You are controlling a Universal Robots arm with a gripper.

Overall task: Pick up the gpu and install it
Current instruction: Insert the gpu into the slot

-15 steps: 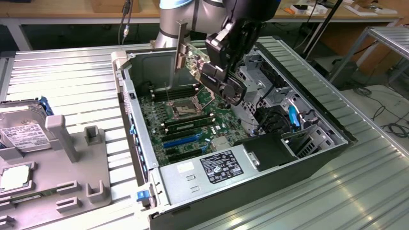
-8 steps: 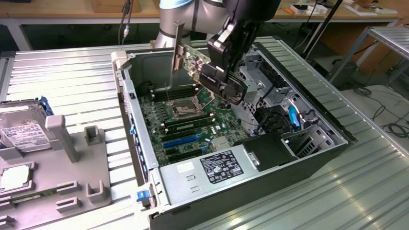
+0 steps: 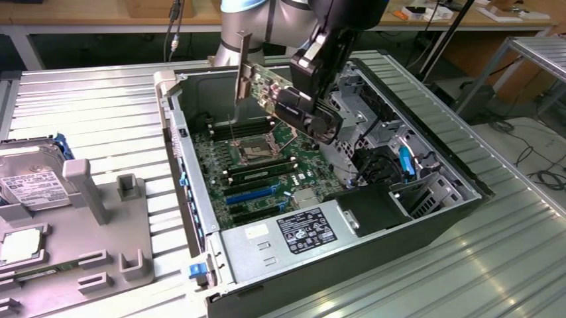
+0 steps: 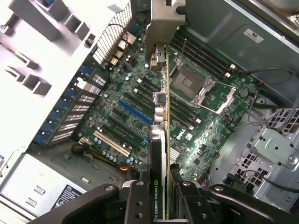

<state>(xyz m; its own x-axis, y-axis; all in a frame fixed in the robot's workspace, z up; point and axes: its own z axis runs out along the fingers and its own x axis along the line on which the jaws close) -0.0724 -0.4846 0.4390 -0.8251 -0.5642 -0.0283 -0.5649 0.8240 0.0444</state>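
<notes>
Claw pinches gpu edge-on above motherboard, long axis running outward, bracket end farthest.

A ribbed metal table stands before wooden workbenches, with cables on the grey floor.

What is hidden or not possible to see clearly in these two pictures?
Exterior view: the black claw hides part of the thin dark graphics card with silvery bracket.
Wrist view: that card is edge-on, so its faces are hidden.
Exterior view: the black label on the silver power supply is too small to read.
</notes>
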